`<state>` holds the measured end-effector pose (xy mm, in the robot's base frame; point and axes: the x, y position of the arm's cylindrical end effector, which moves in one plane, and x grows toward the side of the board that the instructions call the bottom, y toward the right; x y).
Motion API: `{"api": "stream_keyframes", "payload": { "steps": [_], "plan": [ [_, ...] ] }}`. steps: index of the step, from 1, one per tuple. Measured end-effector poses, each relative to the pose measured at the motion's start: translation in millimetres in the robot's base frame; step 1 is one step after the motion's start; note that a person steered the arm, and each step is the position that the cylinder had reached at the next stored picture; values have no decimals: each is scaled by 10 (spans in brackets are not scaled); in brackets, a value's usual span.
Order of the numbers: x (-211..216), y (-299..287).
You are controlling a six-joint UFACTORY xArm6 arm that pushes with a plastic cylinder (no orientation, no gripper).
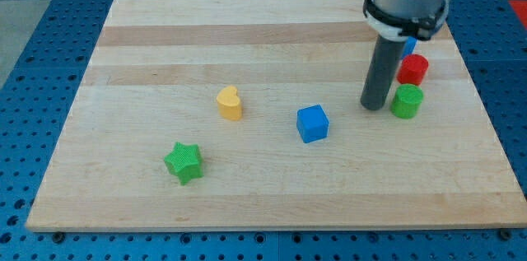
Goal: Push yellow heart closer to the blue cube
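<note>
The yellow heart (230, 103) lies on the wooden board (272, 170), left of centre. The blue cube (312, 123) lies to its right and slightly lower, about two block widths apart from it. My tip (375, 108) rests on the board to the right of the blue cube, just left of a green cylinder (407, 101). The tip touches neither the heart nor the cube.
A red cylinder (413, 69) stands above the green cylinder. A small blue block (409, 45) is partly hidden behind the rod. A green star (183, 162) lies at the lower left. The board's edges drop to a blue perforated table (33, 39).
</note>
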<state>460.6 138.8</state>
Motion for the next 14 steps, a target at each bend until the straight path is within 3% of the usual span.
{"api": "stream_keyframes", "payload": {
  "steps": [4, 5, 6, 7, 9, 10, 11, 14],
  "plan": [
    [86, 397],
    [98, 198],
    [-432, -185],
    [-656, -859],
    [-755, -2232],
    [-488, -2716],
    [-254, -2848],
    [-96, -1928]
  ]
}}
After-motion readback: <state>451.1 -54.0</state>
